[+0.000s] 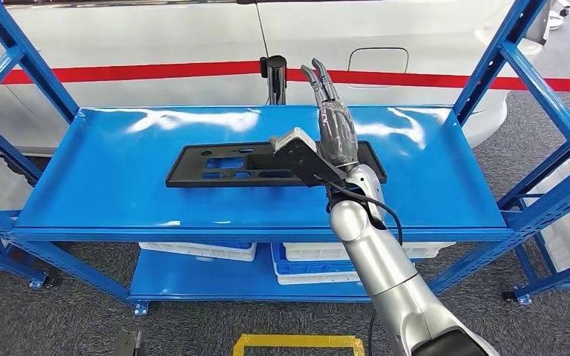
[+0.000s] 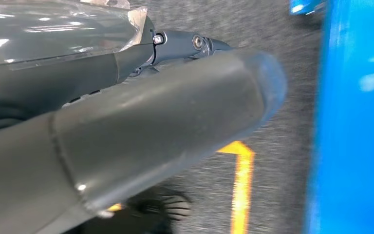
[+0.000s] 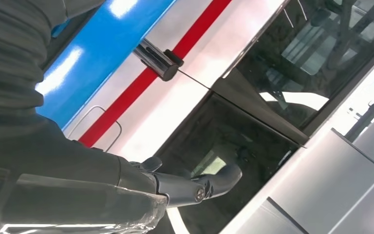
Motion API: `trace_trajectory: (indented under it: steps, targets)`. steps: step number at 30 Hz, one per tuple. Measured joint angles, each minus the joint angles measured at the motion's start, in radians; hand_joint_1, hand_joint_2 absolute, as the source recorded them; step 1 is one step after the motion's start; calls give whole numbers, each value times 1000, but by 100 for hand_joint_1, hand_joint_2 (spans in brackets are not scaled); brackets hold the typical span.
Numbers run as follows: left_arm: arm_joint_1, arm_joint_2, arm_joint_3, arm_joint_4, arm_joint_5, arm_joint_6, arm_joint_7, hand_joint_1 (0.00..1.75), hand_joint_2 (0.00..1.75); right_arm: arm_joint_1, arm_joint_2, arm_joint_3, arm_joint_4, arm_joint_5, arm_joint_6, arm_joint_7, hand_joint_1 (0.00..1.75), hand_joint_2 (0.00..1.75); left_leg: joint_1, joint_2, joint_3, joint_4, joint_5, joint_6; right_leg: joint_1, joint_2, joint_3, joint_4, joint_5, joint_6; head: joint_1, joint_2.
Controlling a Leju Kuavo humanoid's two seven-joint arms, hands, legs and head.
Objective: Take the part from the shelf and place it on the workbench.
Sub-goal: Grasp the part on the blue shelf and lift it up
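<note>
Here the part (image 1: 226,165), a long flat black plastic panel with cut-out slots, lies flat on the blue shelf (image 1: 119,185), about mid-shelf and running lengthwise. The right hand (image 1: 334,122) is raised above the part's right end, fingers straight, held close together and pointing away from the robot, holding nothing and not touching the part. The left hand (image 2: 126,131) hangs low beside the shelf, looming close in its wrist view; whether its fingers are apart or curled I cannot tell. The part looks light and stiff but wide and thin, so it will likely tip if pinched at one end; a grip over a long edge, or through a slot near the middle, seems safer. Below the shelf, on the lower tier, sit white bins (image 1: 200,251) and a blue one (image 1: 304,265); their contents are hidden.
</note>
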Motion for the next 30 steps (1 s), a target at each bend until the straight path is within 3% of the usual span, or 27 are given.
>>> trace_trajectory:
  steps: [1, 2, 3, 5, 6, 8, 10, 12, 14, 20, 23, 27, 30]
  targets:
    - [2, 0, -5, 2, -11, 0, 28, 0, 0, 0, 0, 0, 5, -4, 0, -2, 0, 175, 4, 1, -28, 22, -21, -5, -1, 1, 1, 0, -4, -2, 0, 0]
    - [4, 1, -11, 3, -24, 1, 58, 0, 0, 0, 0, 0, 10, -8, 0, -4, 0, 175, 8, 1, -40, 16, -21, -9, -2, 2, 4, 0, -7, -2, 0, 0]
    - [7, 2, -18, 5, -40, 6, 94, 0, 0, 0, 0, 0, 15, -11, 0, -5, 0, 175, 12, 2, -34, -20, 4, -13, -3, 3, 7, 0, -10, 1, 0, 0]
    - [13, 2, -36, 11, -74, 24, 176, 0, 0, -4, 1, 0, 22, -18, 0, -7, 0, 175, 22, 3, 13, -149, 81, -22, -3, 5, 15, 3, -18, 11, -1, 0]
    - [17, 2, -43, 15, -86, 32, 217, 0, 0, -6, 2, 1, 25, -21, 0, -8, 0, 175, 27, 7, 35, -198, 96, -22, -1, 6, 17, 7, -23, 18, -1, 0]
    - [33, 2, -52, 21, -99, 40, 289, 0, 0, -13, 3, 2, 28, -26, 0, -10, 0, 175, 29, 13, 57, -237, 106, -12, 8, 7, 14, 14, -34, 32, 0, 0]
    - [57, 2, -60, 27, -123, 49, 356, 0, 0, -18, 2, 4, 31, -31, -1, -13, 0, 175, 28, 12, 64, -235, 126, -3, 16, 6, 12, 19, -48, 31, 6, 0]
    - [79, 3, -80, 34, -161, 63, 420, 0, 0, -21, -2, 6, 35, -39, -2, -15, 0, 175, 24, 8, 66, -236, 138, 0, 20, 5, 15, 19, -53, 16, 8, 0]
    - [95, 4, -101, 40, -187, 71, 486, 0, 0, -24, -6, 8, 40, -44, -2, -18, 0, 175, 17, 3, 66, -236, 138, 7, 19, 4, 17, 15, -50, 9, 9, 0]
    - [118, 6, -138, 49, -230, 64, 659, 0, 0, -11, -13, 46, 57, 4, -2, -10, 0, 175, 7, -4, 66, -235, 133, 22, 14, 0, 23, 7, -50, 10, 10, 0]
    - [124, 6, -152, 49, -249, 49, 687, 0, 0, 27, -14, 94, 66, 58, -4, 5, 0, 175, 5, -4, 66, -235, 131, 24, 14, 0, 26, 7, -50, 19, 9, 0]
    - [126, 5, -171, 49, -279, 36, 673, 0, 0, 81, -10, 173, 103, 145, -9, 38, 0, 175, 4, -4, 65, -234, 130, 24, 11, -1, 31, 6, -50, 50, 9, 0]
    - [125, 2, -186, 49, -295, 32, 650, 0, 0, 121, 5, 225, 152, 210, -18, 72, 0, 175, 6, -3, 65, -235, 130, 23, 12, -1, 30, 6, -51, 55, 9, 0]
